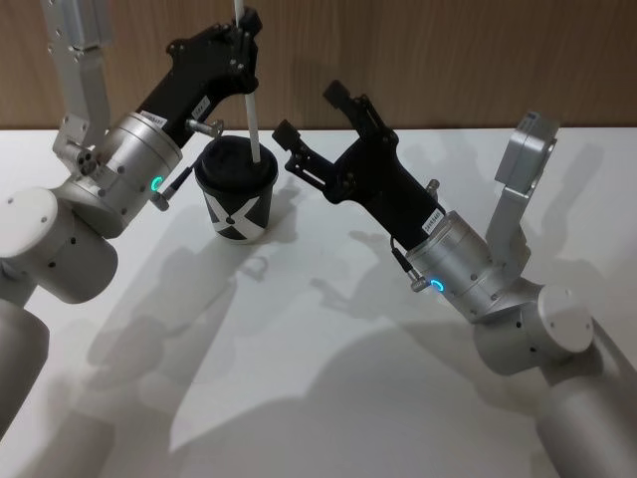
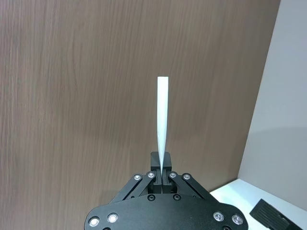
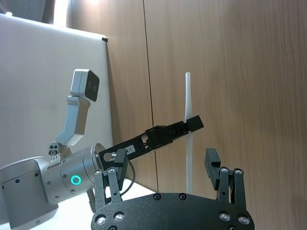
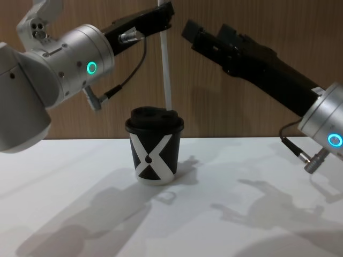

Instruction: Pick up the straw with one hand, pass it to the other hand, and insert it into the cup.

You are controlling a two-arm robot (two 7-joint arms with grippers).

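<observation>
1. While the left gripper [image 1: 242, 28] clamps the straw [image 1: 252, 118] upright, its lower end meets the lid of the cup [image 1: 236, 191].
2. Right of the cup, the right gripper [image 1: 311, 117] hovers, fingers apart.

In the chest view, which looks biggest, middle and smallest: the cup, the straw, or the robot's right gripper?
1. right gripper: long and black, clearly biggest, though it may be nearer the camera.
2. cup: the middle one.
3. straw: taller than the cup, but far thinner, held by the left gripper.
</observation>
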